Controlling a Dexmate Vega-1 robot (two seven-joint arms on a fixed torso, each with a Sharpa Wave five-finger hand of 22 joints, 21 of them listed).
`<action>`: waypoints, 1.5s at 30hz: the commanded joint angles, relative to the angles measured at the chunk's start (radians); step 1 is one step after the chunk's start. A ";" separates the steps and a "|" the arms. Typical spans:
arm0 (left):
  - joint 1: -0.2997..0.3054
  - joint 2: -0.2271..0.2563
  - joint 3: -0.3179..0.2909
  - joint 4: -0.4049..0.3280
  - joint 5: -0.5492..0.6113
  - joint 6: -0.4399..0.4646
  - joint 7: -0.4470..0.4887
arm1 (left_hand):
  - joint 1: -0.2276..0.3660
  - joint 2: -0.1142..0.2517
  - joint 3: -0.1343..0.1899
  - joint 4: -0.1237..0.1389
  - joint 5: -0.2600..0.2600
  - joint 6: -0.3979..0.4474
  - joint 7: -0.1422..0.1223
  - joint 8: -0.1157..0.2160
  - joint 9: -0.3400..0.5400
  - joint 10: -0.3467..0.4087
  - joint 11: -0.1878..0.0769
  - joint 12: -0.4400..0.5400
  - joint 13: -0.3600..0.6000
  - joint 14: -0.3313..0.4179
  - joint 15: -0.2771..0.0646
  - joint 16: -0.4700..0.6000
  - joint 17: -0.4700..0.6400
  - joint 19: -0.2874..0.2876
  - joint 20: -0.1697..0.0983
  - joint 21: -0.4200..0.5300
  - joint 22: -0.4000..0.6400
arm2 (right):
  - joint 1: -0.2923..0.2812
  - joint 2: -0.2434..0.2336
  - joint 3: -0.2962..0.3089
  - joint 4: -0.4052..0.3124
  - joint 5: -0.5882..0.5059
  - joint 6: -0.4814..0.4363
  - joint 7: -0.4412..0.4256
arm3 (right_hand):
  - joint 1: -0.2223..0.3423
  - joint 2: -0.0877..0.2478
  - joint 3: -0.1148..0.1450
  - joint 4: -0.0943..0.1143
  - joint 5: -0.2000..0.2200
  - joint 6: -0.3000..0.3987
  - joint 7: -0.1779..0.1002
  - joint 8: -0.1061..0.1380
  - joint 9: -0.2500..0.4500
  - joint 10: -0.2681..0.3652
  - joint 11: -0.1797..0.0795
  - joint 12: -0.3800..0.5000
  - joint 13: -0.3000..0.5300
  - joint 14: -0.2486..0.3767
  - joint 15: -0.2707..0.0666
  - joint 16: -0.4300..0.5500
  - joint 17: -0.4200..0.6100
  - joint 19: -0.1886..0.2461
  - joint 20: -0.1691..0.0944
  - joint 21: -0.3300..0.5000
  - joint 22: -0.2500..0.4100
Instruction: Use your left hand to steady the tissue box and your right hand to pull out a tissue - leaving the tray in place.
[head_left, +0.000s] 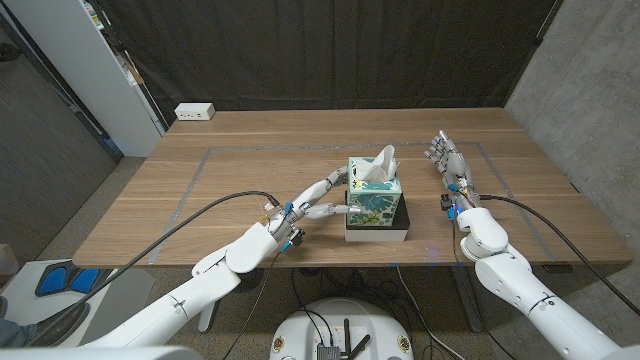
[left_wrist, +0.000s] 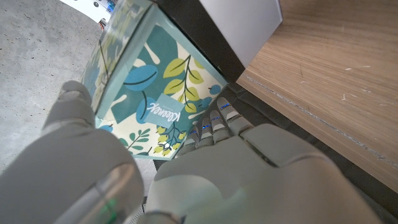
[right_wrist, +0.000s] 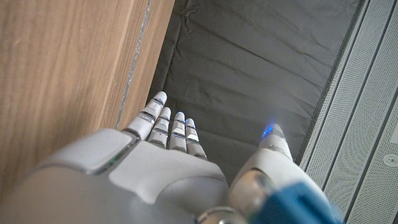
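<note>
Since the tissue box (head_left: 374, 192) sits light on its tray (head_left: 377, 233) near the tabletop's front edge, we judge it tips easily; our left hand (head_left: 318, 201) touches its side, fingers spread. Our right hand (head_left: 449, 164) waits empty, fingers apart, for the soft tissue (head_left: 383, 163) poking up.

You see the table (head_left: 250, 170) evenly and softly lit from overhead with only faint shadows, the head view sharp but bowed at its edges, while the left hand (left_wrist: 205, 180) looms blurred close to its wrist camera.
</note>
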 joint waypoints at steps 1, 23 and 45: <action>0.007 -0.008 0.001 -0.003 0.002 0.008 0.030 | 0.028 0.006 0.016 0.002 -0.001 0.045 -0.001 0.011 0.001 0.047 -0.022 0.015 -0.005 0.043 -0.019 0.009 0.000 0.042 -0.018 0.008 0.001 | 0.003 -0.001 0.000 0.008 0.008 0.001 0.013 | -0.004 0.006 0.000 -0.002 0.003 0.005 -0.005 -0.005 0.005 0.000 0.002 -0.001 0.000 0.004 0.001 0.006 0.001 0.004 0.009 0.004 0.003; 0.068 -0.019 -0.038 -0.024 -0.004 -0.002 0.118 | 0.105 0.053 0.053 0.006 0.001 0.225 -0.019 0.033 0.003 0.199 -0.067 0.047 -0.017 0.201 -0.071 0.026 -0.001 0.171 -0.035 0.029 0.006 | 0.021 0.010 -0.017 0.024 0.007 0.003 0.024 | -0.005 0.005 -0.001 -0.001 0.003 0.003 -0.005 -0.005 0.005 -0.002 0.000 -0.001 0.000 0.004 0.001 0.006 0.000 0.004 0.010 0.004 0.003; 0.093 -0.032 -0.063 -0.037 -0.001 -0.021 0.156 | 0.138 0.068 0.063 0.006 0.003 0.283 -0.030 0.036 0.005 0.253 -0.086 0.059 -0.011 0.257 -0.086 0.031 0.000 0.214 -0.032 0.037 0.009 | 0.015 0.000 -0.017 -0.005 -0.006 -0.010 0.010 | -0.006 0.005 -0.001 -0.001 0.003 0.005 -0.005 -0.004 0.004 -0.003 -0.007 -0.001 0.000 0.002 -0.002 0.006 -0.002 0.002 0.007 0.004 0.003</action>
